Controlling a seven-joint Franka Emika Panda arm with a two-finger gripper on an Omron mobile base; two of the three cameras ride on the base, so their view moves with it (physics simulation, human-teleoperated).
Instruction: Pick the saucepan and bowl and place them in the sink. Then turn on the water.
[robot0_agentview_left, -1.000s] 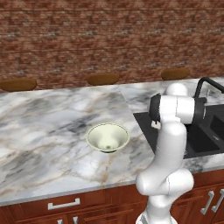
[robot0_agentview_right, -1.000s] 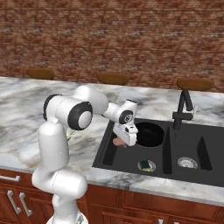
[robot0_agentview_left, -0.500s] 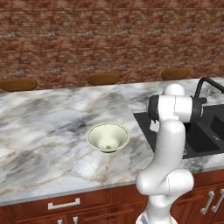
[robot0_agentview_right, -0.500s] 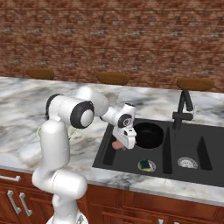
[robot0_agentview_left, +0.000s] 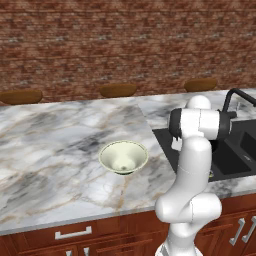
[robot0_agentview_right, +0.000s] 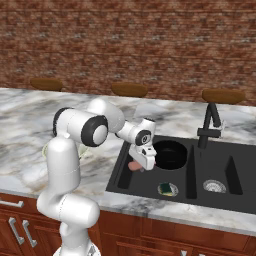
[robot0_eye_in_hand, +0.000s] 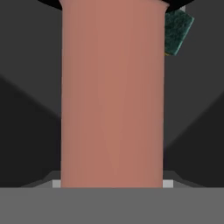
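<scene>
The black saucepan hangs low in the left basin of the black sink. My gripper is shut on its salmon-pink handle. In the hand view that handle runs straight up between my fingertips, with the gripper at its near end. The cream bowl stands upright on the marble counter, left of the sink and apart from the arm. No water runs from the arched black faucet.
A green sponge lies on the left basin's floor near its front wall, also seen as the sponge past the handle. A steel drain sits in the right basin. Brown stools line the far side of the counter.
The gripper has sunk a little lower into the left basin with the saucepan still in it. The bowl has not moved.
</scene>
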